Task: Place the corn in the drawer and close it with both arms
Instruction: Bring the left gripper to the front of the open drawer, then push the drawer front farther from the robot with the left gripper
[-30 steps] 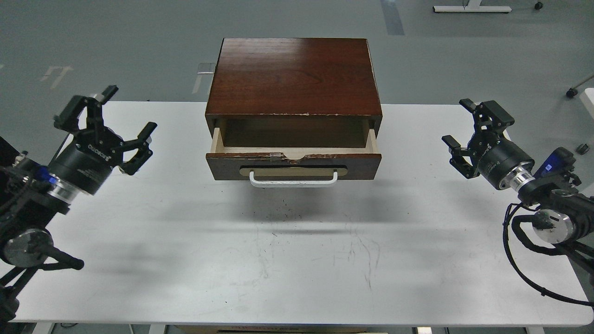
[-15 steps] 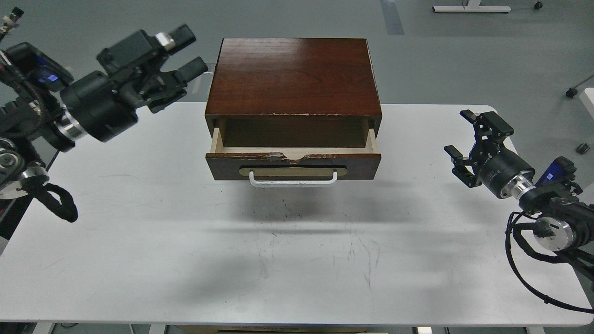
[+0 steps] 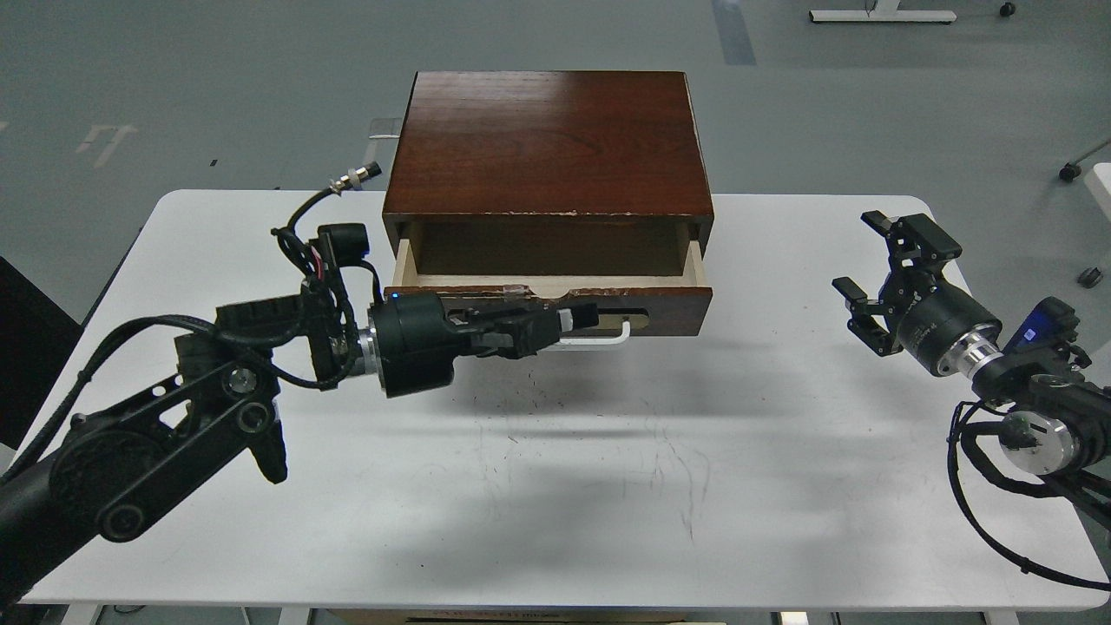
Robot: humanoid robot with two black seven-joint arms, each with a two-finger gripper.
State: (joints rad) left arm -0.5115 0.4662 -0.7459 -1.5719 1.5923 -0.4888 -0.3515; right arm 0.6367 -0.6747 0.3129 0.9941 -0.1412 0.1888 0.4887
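Drawer (image 3: 555, 276) of reddish-brown wood stands open on white table (image 3: 555, 486); my left claw (image 3: 580, 319) crosses its front, grip unclear; right claw (image 3: 878, 260) spread, empty.

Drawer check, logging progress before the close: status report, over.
Left gripper at the drawer front by the handle, fingers unclear. Right gripper open, clear of cabinet. Drawer partly open; corn not visible.

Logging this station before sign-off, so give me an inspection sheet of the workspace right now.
Surface: white table, scuffed, dark specks.
Job's things: drawer partly open, chipped front edge; corn nothing seen.
Clutter: nothing seen.
Grippers: left gripper in front of the drawer front by the white handle, state unclear; right gripper open, holding nothing, over the table's right edge.
Cables: black loops on both arms.
Surroundings: grey floor, wheeled stand base far right.
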